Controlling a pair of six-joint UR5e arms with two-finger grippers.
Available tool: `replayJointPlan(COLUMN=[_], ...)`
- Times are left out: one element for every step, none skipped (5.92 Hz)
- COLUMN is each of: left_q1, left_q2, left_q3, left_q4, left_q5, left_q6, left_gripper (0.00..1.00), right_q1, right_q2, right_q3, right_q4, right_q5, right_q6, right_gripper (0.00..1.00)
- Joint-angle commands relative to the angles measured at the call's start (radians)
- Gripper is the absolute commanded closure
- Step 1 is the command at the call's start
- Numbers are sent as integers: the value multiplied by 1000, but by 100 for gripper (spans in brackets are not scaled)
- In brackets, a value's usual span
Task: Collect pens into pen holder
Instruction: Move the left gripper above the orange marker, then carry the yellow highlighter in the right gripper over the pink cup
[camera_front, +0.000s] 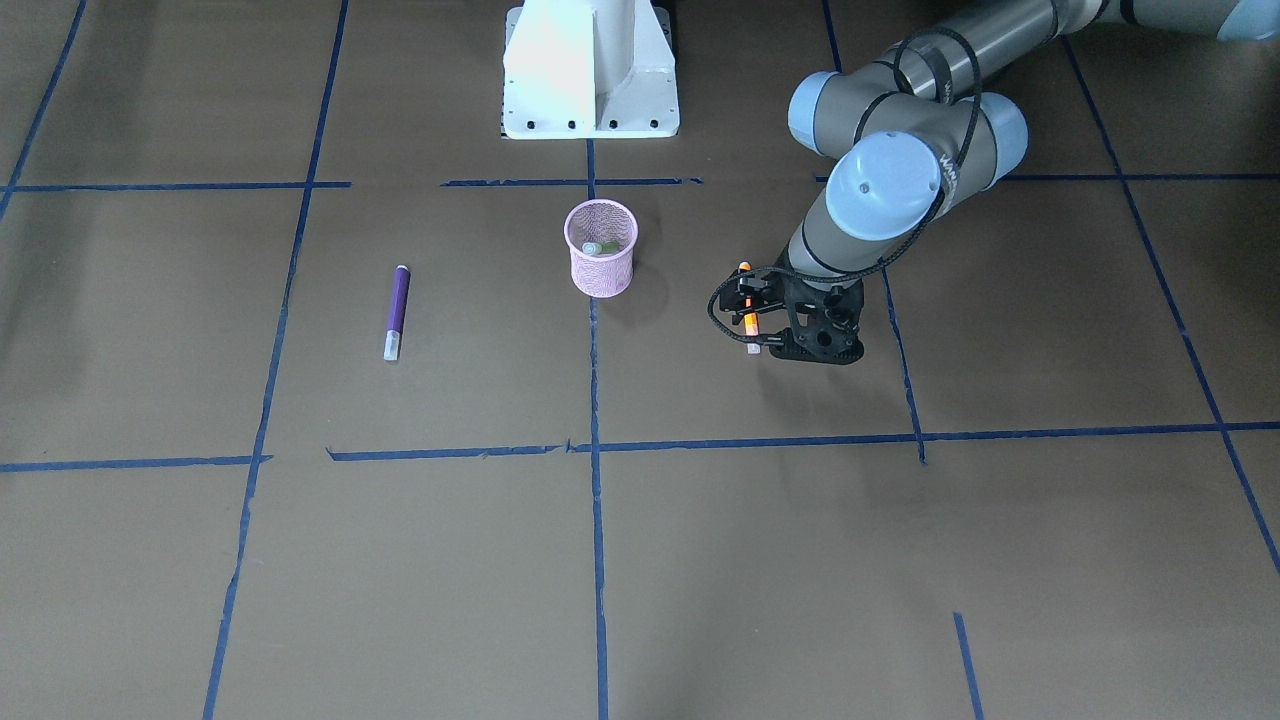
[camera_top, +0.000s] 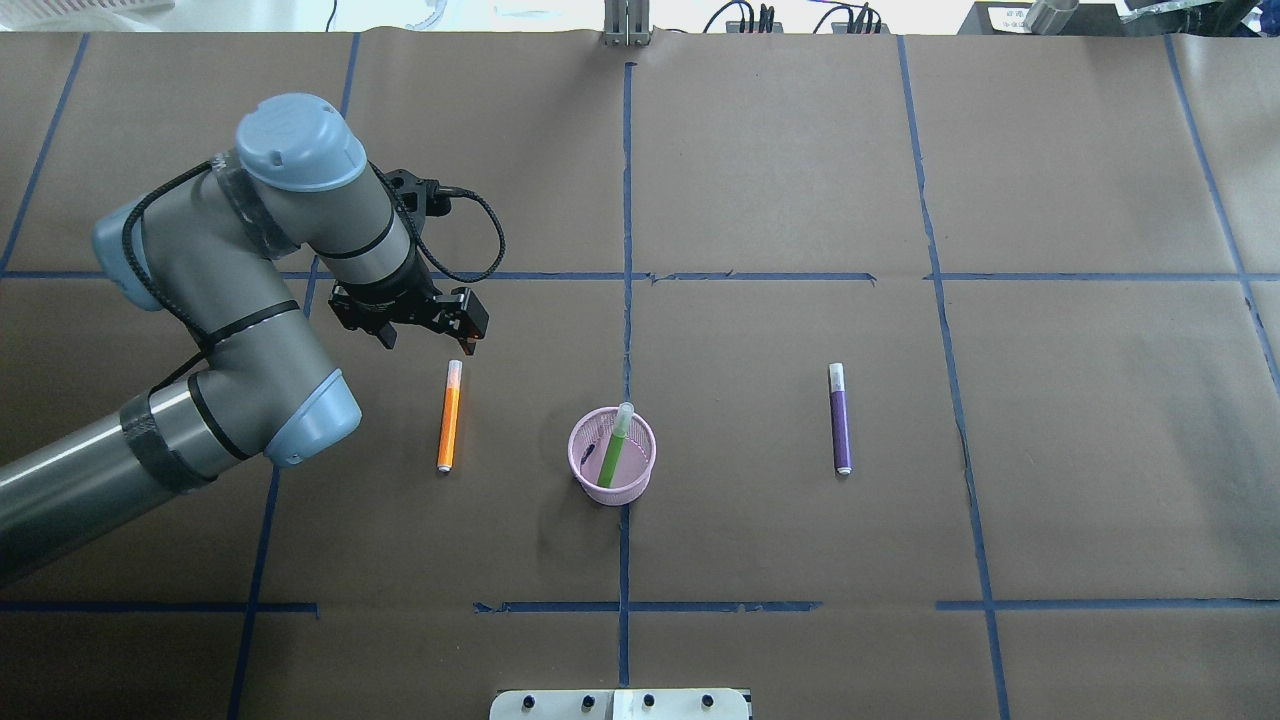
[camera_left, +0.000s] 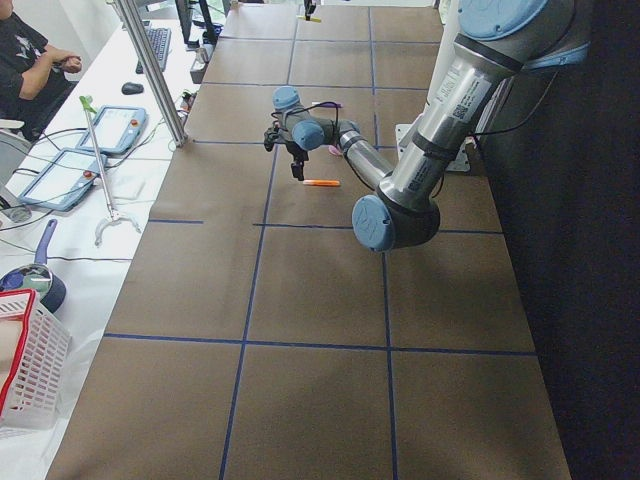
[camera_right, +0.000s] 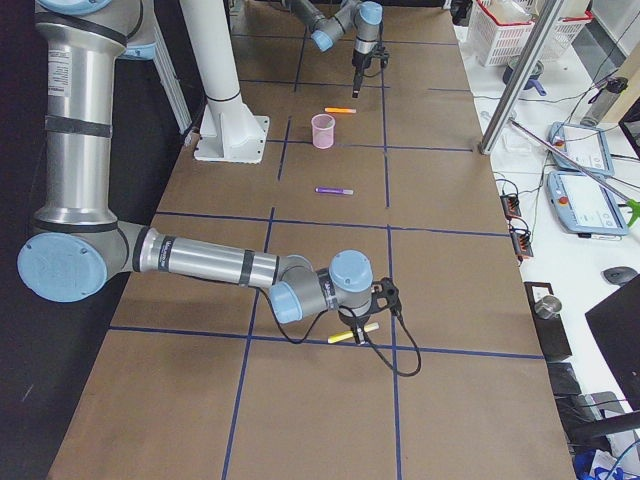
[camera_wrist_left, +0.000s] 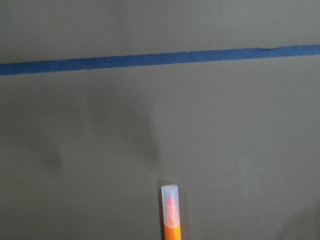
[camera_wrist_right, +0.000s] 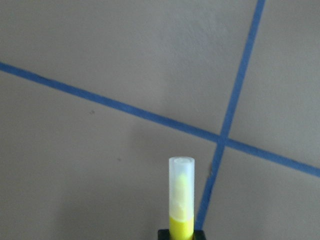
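The orange pen (camera_top: 450, 416) lies on the table left of the pink mesh pen holder (camera_top: 612, 455). The green pen (camera_top: 614, 448) stands inside the holder. The purple pen (camera_top: 840, 418) lies to the holder's right. My left gripper (camera_top: 428, 340) is open and hovers just beyond the orange pen's pale cap end (camera_wrist_left: 170, 200), not touching it. My right gripper (camera_right: 360, 325) is far from these things and out of the overhead view. It is shut on a yellow pen (camera_wrist_right: 181, 200) and holds it low over the table.
Blue tape lines (camera_top: 626, 300) divide the brown table into squares. The robot's white base (camera_front: 590, 70) stands behind the holder. Baskets, tablets and an operator (camera_left: 30, 70) are beyond the table's far edge.
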Motion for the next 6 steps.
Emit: replayJointPlan(left_q1=[29, 42, 45, 51, 53, 53], left_q2=[-14, -18, -14, -8, -8, -8], left_q3=[47, 65, 67, 79, 82, 82], left_q4=[-7, -10, -14, -36, -66, -66], left_q5=[38, 42, 43, 43, 41, 41], left_q6=[17, 17, 17, 17, 14, 14], left_gripper=[0, 0, 0, 0, 0, 0], right_q1=[-77, -129, -199, -265, -303, -402], right_q2=[43, 104, 146, 155, 213, 256], right_q3=[167, 219, 262, 319, 339, 374], right_q4=[15, 15, 15, 15, 9, 9], right_q5=[-2, -11, -73, -130, -161, -291], right_q6=[157, 290, 392, 437, 465, 540], right_gripper=[100, 100, 100, 100, 100, 100])
